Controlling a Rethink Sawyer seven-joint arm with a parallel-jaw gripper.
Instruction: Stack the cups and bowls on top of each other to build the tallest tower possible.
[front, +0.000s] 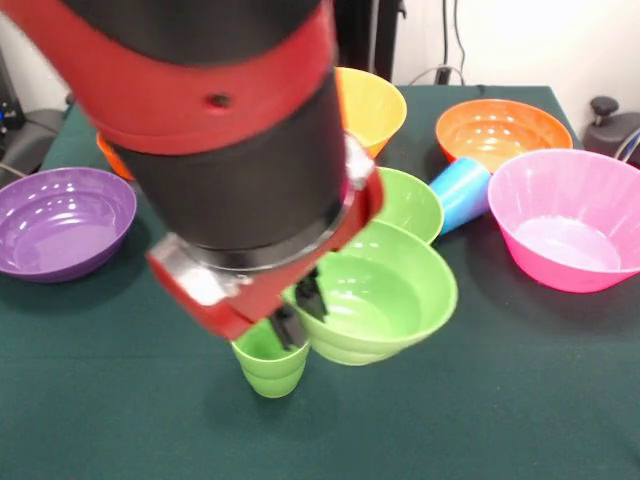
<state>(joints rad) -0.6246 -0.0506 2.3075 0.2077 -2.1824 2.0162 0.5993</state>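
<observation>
My gripper (300, 311) hangs under the big red and black arm, its dark fingers (289, 326) straddling the left rim of a large green bowl (390, 295) and shut on it. The bowl sits tilted, its left side over a lime green cup (270, 370) that stands upright just below the fingers. A light blue cup (462, 192) lies on its side between a smaller green bowl (412, 203) and the pink bowl (570, 220). Orange bowl (500, 130) and yellow-orange bowl (372, 105) stand at the back, and the purple bowl (60, 220) on the left.
The arm hides the middle back of the green-covered table (130, 400). An orange rim (110, 155) peeks out beside the arm at the left. A dark object (612, 128) stands off the table's right back corner.
</observation>
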